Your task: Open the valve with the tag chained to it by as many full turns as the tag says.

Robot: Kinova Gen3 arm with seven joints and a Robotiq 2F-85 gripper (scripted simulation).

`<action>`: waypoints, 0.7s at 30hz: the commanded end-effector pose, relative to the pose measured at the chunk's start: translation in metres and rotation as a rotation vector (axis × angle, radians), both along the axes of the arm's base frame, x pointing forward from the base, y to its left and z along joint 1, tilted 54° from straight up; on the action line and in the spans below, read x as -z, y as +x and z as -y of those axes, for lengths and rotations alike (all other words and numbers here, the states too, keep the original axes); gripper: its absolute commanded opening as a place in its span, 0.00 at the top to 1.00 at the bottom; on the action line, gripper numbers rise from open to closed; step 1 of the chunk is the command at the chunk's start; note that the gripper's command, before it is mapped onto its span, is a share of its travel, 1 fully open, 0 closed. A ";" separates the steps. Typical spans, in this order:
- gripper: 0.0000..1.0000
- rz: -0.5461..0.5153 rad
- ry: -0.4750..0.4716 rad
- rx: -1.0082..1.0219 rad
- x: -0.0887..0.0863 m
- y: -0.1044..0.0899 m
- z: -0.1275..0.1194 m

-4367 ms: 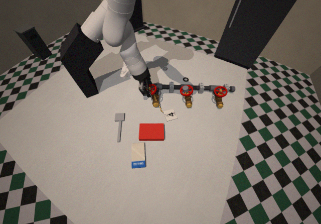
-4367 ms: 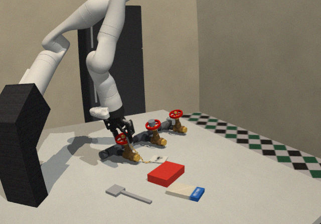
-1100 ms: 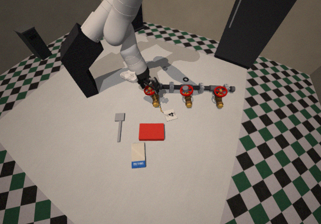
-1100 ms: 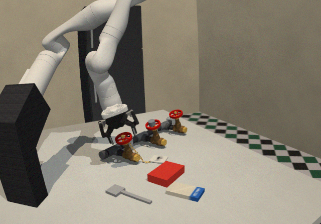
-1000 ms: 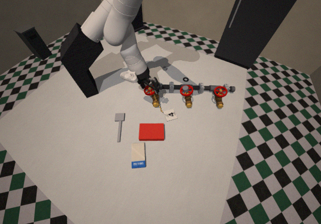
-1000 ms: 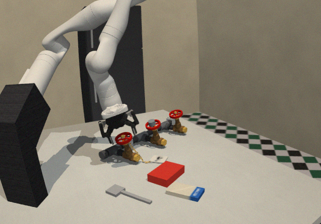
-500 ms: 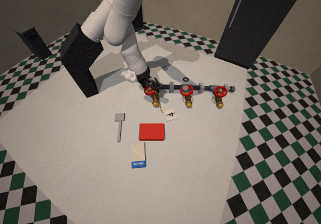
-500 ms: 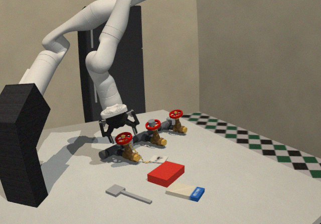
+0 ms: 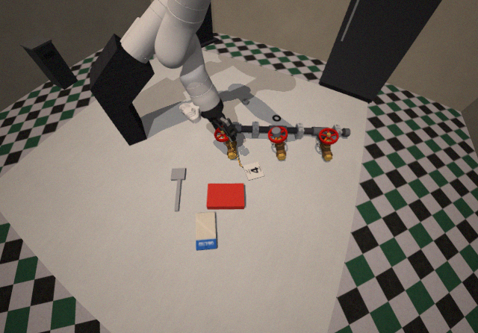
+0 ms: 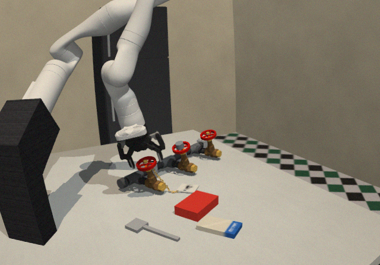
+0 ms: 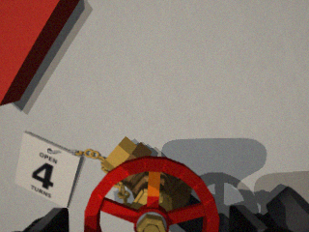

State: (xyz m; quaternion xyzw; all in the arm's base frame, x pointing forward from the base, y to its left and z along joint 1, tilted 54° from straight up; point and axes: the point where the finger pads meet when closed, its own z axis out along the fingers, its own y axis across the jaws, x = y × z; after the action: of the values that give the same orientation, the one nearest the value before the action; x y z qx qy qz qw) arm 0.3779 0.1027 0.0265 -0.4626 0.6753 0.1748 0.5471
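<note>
Three valves with red handwheels sit on a dark pipe (image 9: 266, 129). The left handwheel (image 9: 221, 135) (image 10: 146, 164) (image 11: 150, 166) tops the valve that carries a gold chain to a white tag (image 9: 255, 169) (image 10: 187, 188) (image 11: 45, 169) reading "OPEN 4 TURNS". One of its spokes has an orange mark. The middle handwheel (image 9: 278, 134) (image 10: 183, 149) and the right handwheel (image 9: 327, 137) (image 10: 208, 135) have no tag. My gripper (image 9: 228, 128) (image 10: 146, 161) (image 11: 164, 219) is open, low over the tagged handwheel, with one finger on each side of the rim.
A red block (image 9: 225, 195) (image 10: 196, 207) (image 11: 24, 43), a white and blue box (image 9: 205, 230) (image 10: 219, 225) and a grey tool (image 9: 178, 187) (image 10: 150, 227) lie in front of the pipe. A black block (image 9: 119, 90) (image 10: 24, 170) stands at the left. A small black ring (image 9: 276, 120) lies behind the pipe.
</note>
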 end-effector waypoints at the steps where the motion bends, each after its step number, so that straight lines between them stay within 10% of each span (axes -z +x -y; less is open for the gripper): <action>1: 0.00 -0.063 0.045 0.024 0.001 -0.002 0.000; 21: 0.00 -0.453 0.348 0.205 0.001 -0.001 0.000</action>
State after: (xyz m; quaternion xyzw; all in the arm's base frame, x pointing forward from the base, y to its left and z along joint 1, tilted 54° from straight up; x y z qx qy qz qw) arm 0.3788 0.1030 0.0264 -0.2753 0.7716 0.3052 0.4856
